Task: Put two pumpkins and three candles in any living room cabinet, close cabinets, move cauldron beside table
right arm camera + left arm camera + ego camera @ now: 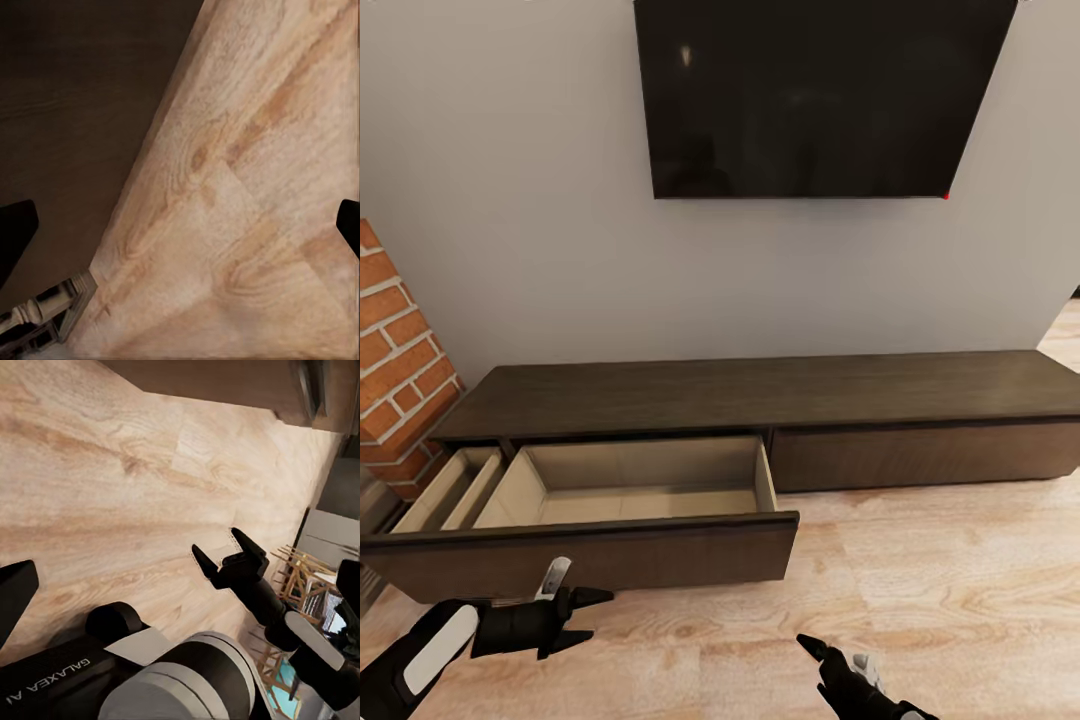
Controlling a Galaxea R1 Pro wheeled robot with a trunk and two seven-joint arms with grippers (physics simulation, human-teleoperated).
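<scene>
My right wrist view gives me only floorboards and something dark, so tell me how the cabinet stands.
Observer: The cabinet has its left drawer pulled out, and the right front is shut.
Operator: Give me the left hand's position.
Observer: The left hand is open, low over the floor, just in front of the pulled-out drawer.
Operator: Say what's above the cabinet.
Observer: A dark television is mounted on the wall.

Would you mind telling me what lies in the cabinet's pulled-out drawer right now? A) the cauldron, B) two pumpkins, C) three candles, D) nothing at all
D: in the head view the pulled-out drawer of the cabinet shows only its bare beige floor and walls.
</scene>
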